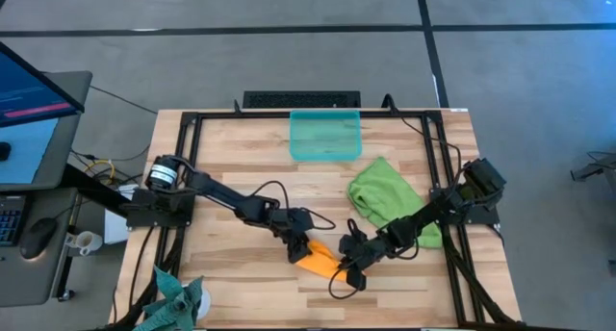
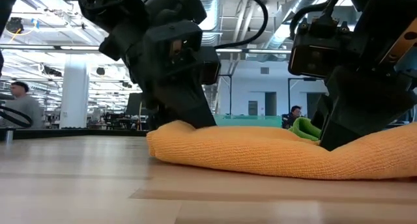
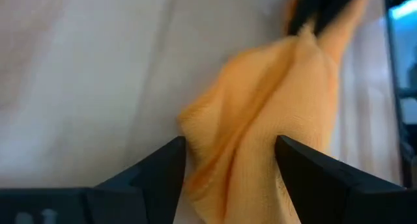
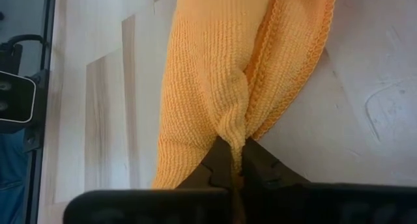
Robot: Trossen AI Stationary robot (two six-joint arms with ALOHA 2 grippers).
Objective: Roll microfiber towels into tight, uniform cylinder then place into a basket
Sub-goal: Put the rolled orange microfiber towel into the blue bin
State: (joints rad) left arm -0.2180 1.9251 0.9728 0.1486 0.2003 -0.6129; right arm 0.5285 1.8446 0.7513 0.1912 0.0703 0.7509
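While the high view shows both grippers meeting at the orange towel (image 1: 320, 260) near the table's (image 1: 241, 148) front edge, the green towel (image 1: 385, 198) lies behind it and the basket (image 1: 325, 136) at the far edge. From the left wrist, the left gripper (image 3: 231, 160) stands part open, straddling one end. From the right wrist, the right gripper (image 4: 236, 160) pinches a fold of the orange cloth.

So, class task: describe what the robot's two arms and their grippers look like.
Both arms are dark, near-black jointed links with black cables looping alongside. The left arm has a round silver-capped base joint. The left gripper and the right gripper each have two dark, angular fingers.
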